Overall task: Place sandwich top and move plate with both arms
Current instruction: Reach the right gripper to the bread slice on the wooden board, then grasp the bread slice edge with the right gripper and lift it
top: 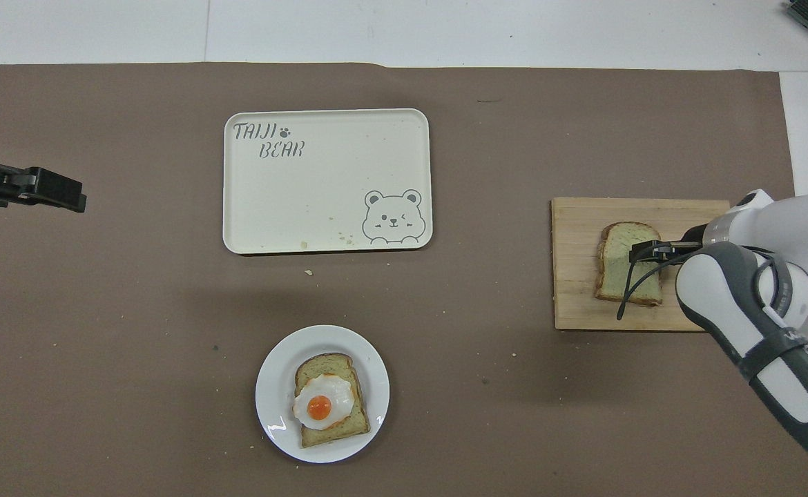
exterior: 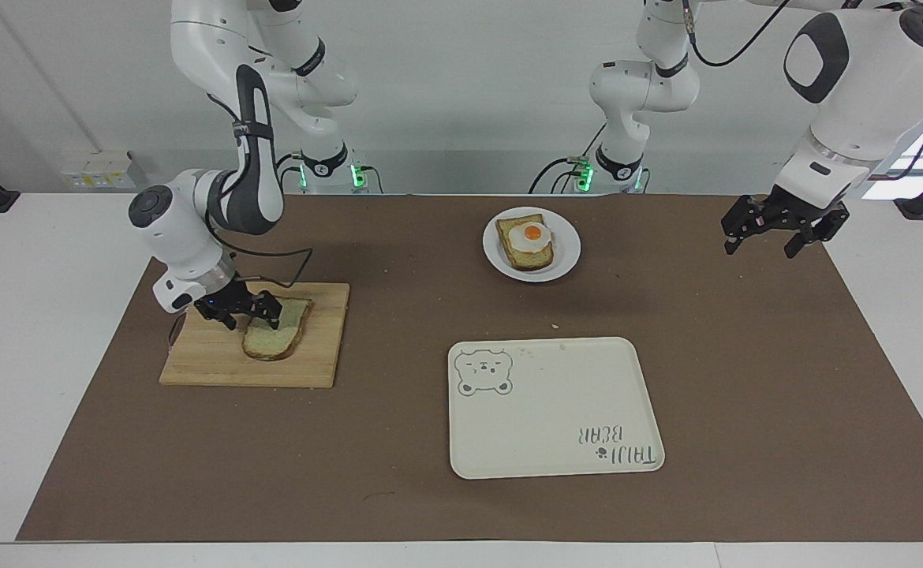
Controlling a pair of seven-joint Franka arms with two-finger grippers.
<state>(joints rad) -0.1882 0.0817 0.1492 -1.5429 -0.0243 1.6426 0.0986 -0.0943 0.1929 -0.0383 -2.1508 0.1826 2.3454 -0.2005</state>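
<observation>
Bread (exterior: 276,338) flat on a board (exterior: 209,359) toward the right arm's end of the table (exterior: 20,331), rounded end pointing away from the robots. Not yet lifted, by the look of it. Right pincer (exterior: 252,314) down at the slice's edge nearest the right arm's end of the table, fingers straddling or pressing that edge; from these views cannot tell whether apart or clamped on the crust.

Plate (exterior: 568,254) nearer to the robots, mid-table, carrying toast (exterior: 518,254) topped with a fried egg (exterior: 532,235). Well apart from the board. Cream tray (exterior: 556,410) farther from the robots than the plate, nothing on it but crumbs.

Left pincer (exterior: 777,230) waiting in the air over the left arm's end of the brown mat (exterior: 430,505), fingers spread apart, holding nothing.

Step in hand, as a judgement: grasping the sandwich top, the first part of the task. Plate move not begun.

Next move calls for a firm but gentle pinch on the soft slice, a clean lift off the board, then a carry across to the plate and a level set-down on the egg, crusts lined up with the toast below. Likely risks: bread bending or tearing, or slipping from a grip at one edge.
</observation>
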